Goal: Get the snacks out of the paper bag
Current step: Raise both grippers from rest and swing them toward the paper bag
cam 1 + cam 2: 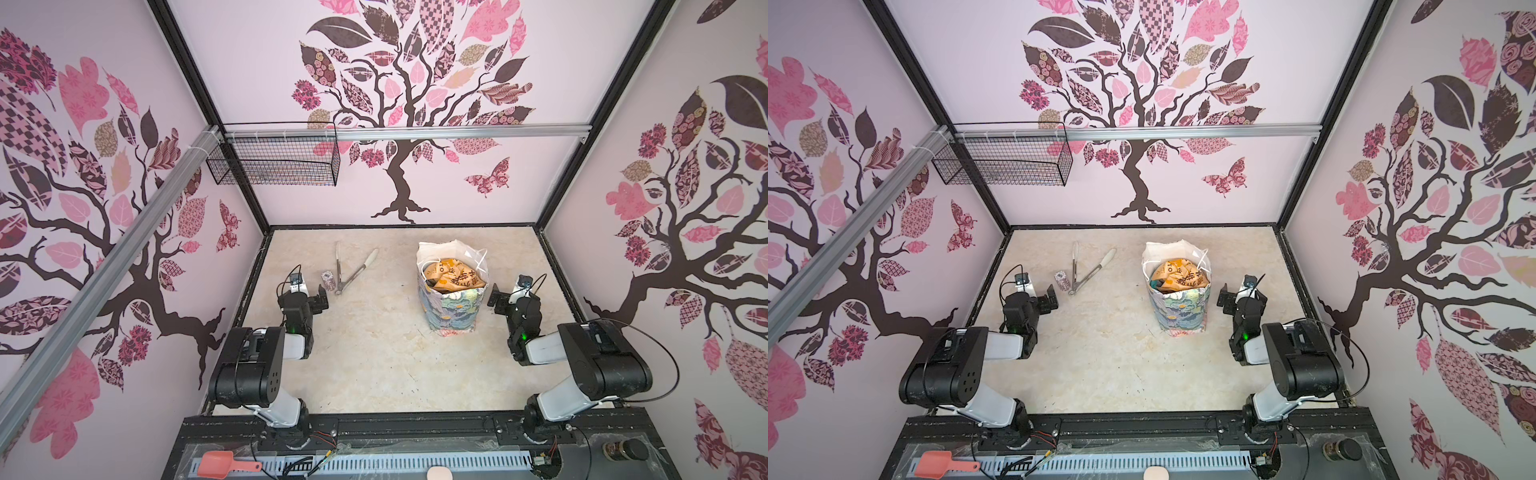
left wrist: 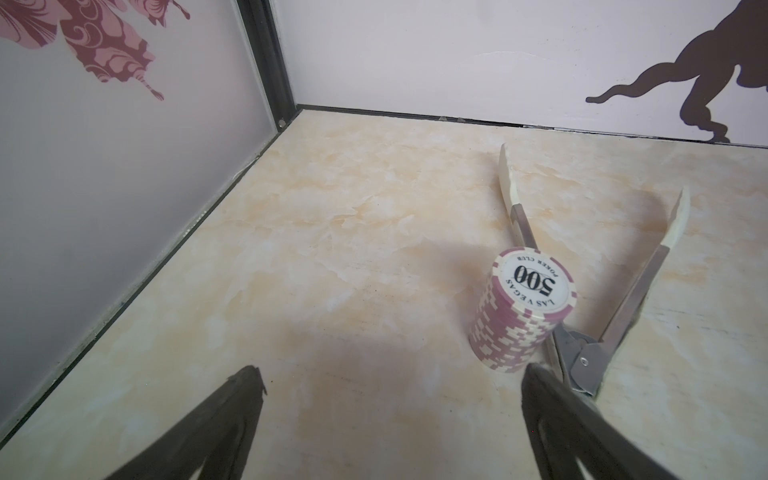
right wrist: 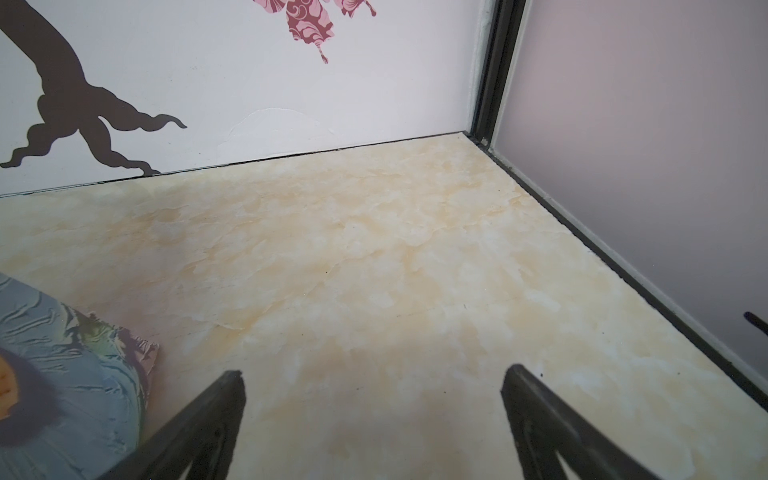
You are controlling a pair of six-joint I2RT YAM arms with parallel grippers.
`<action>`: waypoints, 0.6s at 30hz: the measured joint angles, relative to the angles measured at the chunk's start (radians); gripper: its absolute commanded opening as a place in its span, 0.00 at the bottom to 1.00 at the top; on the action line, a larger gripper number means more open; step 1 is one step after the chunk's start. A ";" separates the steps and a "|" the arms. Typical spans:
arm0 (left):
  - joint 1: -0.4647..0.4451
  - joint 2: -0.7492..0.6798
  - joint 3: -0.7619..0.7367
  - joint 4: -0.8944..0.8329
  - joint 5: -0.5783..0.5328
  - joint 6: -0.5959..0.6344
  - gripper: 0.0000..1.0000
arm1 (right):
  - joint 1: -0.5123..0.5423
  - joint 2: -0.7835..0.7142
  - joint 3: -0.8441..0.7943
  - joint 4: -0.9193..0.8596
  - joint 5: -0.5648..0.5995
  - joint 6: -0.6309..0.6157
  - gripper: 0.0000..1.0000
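The paper bag [image 1: 451, 309] [image 1: 1183, 311] stands upright right of the table's middle, floral blue-green outside, white inside, white cord handles at its mouth. Snacks fill its mouth: a large orange packet with dark characters [image 1: 457, 276] [image 1: 1181, 274] lies on top and hides what is under it. My right gripper [image 1: 500, 301] [image 1: 1229, 300] [image 3: 374, 374] stands open just right of the bag, empty; the bag's lower corner [image 3: 75, 374] shows at the edge of the right wrist view. Over at the table's left, my left gripper [image 1: 318, 300] [image 1: 1048, 303] [image 2: 392, 370] is open and empty too.
A stack of purple and white poker chips [image 1: 327, 277] [image 2: 519, 311] stands just beyond the left gripper. Metal tongs with cream tips [image 1: 351, 270] [image 2: 590, 291] lie spread beside it. A wire basket [image 1: 274, 160] hangs on the back wall. Walls close in the table's sides.
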 measured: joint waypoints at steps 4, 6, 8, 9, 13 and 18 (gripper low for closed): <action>0.000 0.000 0.000 0.000 0.000 0.000 0.99 | 0.000 0.000 0.000 0.000 0.000 0.000 1.00; 0.000 0.000 0.000 0.000 0.000 0.000 0.99 | 0.000 0.000 0.000 0.000 0.000 0.000 0.99; 0.000 0.000 0.000 0.000 0.000 0.000 0.99 | 0.000 0.000 0.000 0.000 0.000 0.000 1.00; 0.000 0.000 0.000 0.000 0.000 0.000 0.99 | 0.000 0.000 0.000 0.000 0.000 0.000 1.00; 0.000 0.000 0.000 0.000 0.000 0.000 0.99 | 0.011 -0.015 -0.001 -0.012 -0.011 -0.014 1.00; 0.000 -0.013 -0.001 -0.005 -0.006 0.000 0.99 | 0.051 -0.253 0.078 -0.319 0.062 0.064 1.00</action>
